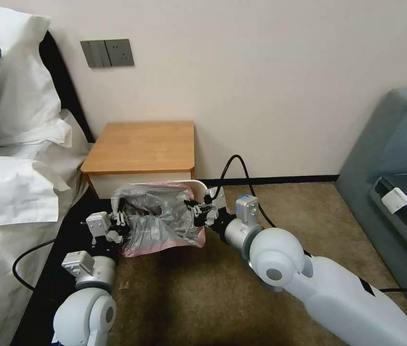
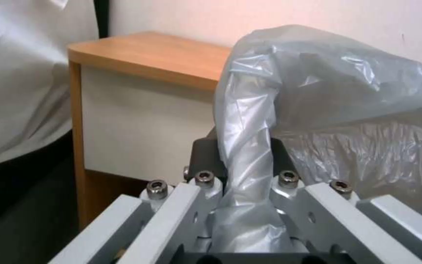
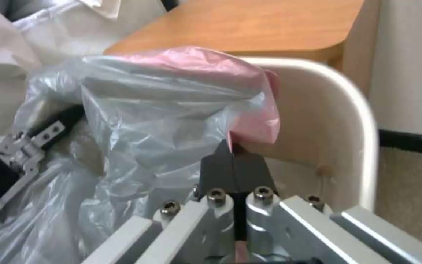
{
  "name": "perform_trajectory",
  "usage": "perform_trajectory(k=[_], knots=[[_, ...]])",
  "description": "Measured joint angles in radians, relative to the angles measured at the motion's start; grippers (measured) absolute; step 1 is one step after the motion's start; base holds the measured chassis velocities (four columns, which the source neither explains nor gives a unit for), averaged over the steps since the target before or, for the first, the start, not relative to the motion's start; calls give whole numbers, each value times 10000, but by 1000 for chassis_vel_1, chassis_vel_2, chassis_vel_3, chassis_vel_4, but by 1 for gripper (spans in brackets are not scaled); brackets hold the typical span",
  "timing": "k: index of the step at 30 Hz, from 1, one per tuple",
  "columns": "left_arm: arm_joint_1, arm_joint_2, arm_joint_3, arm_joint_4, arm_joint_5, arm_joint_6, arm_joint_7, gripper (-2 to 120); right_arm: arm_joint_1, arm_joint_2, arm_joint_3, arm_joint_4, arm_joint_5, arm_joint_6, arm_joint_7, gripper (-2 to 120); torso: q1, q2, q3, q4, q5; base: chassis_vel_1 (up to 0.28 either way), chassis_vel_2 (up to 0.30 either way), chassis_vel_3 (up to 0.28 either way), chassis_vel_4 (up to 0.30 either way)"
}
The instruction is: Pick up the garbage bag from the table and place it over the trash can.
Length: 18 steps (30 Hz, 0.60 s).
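Note:
The garbage bag (image 1: pixel 158 218), crinkly grey plastic with pink edges, hangs stretched between both grippers just in front of the table (image 1: pixel 141 144). My left gripper (image 1: pixel 119 223) is shut on a twisted strand of the bag (image 2: pixel 247 146); its tips (image 2: pixel 245 148) are wrapped in the plastic. My right gripper (image 1: pixel 195 211) is shut on the bag's pink edge (image 3: pixel 255 124), with its black fingers (image 3: pixel 221 165) pressed together. The trash can (image 1: pixel 198 185) stands behind the bag, and its white rim (image 3: pixel 362 121) and inner wall show beside the right gripper. The bag (image 3: pixel 162 106) bulges over the can's opening.
A bed with white pillows and sheets (image 1: pixel 11 182) lies close on the left. A grey-blue sofa (image 1: pixel 396 158) stands at the right. Brown carpet (image 1: pixel 189 293) stretches in front. The wall with a switch plate (image 1: pixel 107 53) rises behind the table (image 3: pixel 269 25).

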Motion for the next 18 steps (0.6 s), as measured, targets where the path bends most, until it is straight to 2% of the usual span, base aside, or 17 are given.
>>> perform_trajectory(k=[7,18], knots=[[46,6,-12,30,-1,0,-6,7,5,-47,168,-85,-171,174,-40,0,0,0,0,0,0,0,0,0,0],[185,16,-11,23,-4,-34,-7,7,-94,-537,807,-84,-414,373,-212,0,0,0,0,0,0,0,0,0,0]])
